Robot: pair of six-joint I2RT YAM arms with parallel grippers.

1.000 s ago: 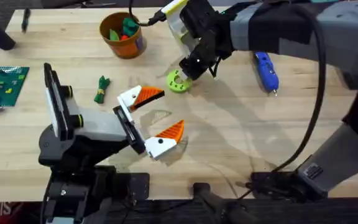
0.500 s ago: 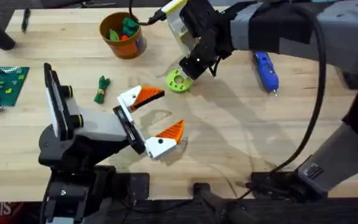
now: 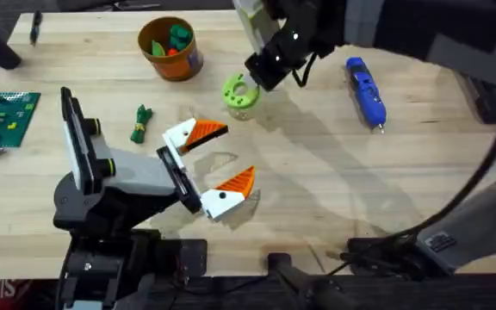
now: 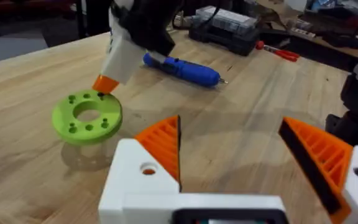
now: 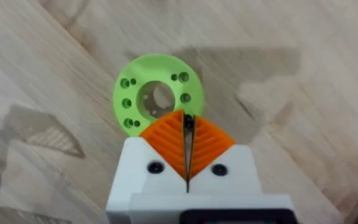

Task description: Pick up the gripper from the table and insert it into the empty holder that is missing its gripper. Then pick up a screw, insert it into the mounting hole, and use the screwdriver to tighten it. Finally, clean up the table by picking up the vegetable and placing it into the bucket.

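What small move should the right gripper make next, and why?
Probably lower the right gripper a little, to set the disc back on the table. It is shut on a small dark thing, likely a screw, right at the disc's rim. The left gripper waits open, with a mounting hole bare. Setting the lifted disc down first seems safest.
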